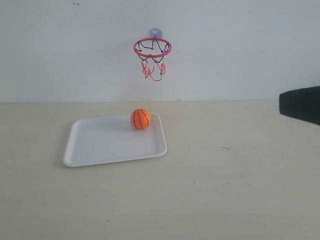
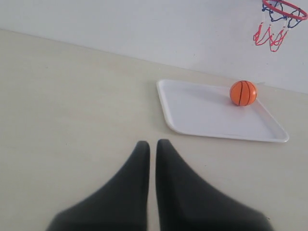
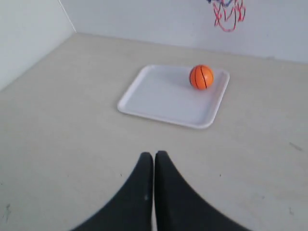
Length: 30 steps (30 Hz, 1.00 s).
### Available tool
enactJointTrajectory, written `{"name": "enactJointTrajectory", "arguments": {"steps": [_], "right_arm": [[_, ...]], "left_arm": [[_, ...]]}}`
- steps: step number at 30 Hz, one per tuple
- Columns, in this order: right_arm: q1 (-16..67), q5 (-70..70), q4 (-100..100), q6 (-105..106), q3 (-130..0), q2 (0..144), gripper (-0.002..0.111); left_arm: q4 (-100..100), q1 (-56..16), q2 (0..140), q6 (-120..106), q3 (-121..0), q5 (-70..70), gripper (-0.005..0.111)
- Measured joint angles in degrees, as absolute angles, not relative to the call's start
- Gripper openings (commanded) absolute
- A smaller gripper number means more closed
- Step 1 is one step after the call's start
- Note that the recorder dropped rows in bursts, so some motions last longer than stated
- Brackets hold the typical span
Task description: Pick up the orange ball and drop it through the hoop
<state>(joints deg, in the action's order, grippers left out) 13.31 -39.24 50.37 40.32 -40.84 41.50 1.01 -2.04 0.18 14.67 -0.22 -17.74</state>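
Exterior view: small orange toy basketball point(image 1: 141, 119), resting in the far right corner of a flat white plastic tray point(image 1: 95, 152); red-ringed miniature hoop with string net point(image 1: 152, 48), wall-mounted above it.
Left wrist view: left gripper point(image 2: 152, 143), black fingers pressed together, empty, well apart from tray.
Right wrist view: right gripper point(image 3: 154, 155), fingers pressed together, empty.

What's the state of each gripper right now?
Left gripper: closed, holding nothing.
Right gripper: closed, holding nothing.
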Motion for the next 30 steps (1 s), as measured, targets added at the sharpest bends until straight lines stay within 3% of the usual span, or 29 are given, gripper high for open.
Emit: {"name": "enactJointTrajectory", "arguments": {"steps": [17,30], "right_arm": [[18.3,-36.4,51.2,40.2,-39.7,26.9,0.000],[16.7,-17.0,63.1,39.1,-13.8,8.2,0.000]], "left_arm": [[1.0,-2.0,0.2,14.7,-0.2,-17.7,0.004],[1.0,-2.0,0.2,14.7,-0.2,-17.7,0.004]]}}
